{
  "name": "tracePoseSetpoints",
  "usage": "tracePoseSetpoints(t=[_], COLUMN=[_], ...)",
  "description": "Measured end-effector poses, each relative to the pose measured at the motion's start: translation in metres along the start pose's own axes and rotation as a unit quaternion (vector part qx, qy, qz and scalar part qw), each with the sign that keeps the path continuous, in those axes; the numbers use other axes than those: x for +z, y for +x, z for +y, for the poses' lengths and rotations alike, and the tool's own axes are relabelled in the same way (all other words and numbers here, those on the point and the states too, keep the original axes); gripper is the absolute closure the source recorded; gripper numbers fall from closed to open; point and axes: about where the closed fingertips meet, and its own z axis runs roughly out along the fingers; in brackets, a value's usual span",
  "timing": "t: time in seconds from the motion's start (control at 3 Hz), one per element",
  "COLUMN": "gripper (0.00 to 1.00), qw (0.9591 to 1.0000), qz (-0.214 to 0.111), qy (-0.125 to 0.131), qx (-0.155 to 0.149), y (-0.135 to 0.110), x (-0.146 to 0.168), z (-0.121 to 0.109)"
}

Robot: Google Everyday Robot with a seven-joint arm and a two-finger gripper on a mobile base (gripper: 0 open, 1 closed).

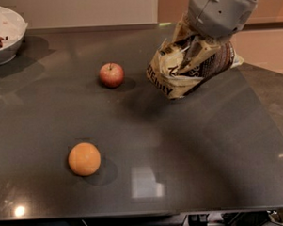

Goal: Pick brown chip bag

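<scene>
The brown chip bag is crinkly, dark brown with cream edges and lettering. It hangs tilted above the dark table, at the upper right of the camera view, with a shadow under it. My gripper is shut on the bag's upper middle. The grey wrist above covers the bag's top.
A red apple lies left of the bag. An orange lies at the front left. A white bowl stands at the far left corner. The dark table ends at the front edge and along the right side.
</scene>
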Motion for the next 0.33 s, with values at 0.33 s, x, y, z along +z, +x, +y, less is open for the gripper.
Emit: tracePoseSetpoints(t=[0.33], gripper=[1.00], qw=[0.9999], qz=[0.003], qy=[0.014], qx=[-0.001], y=[0.0000], x=[-0.0001], z=[-0.0076])
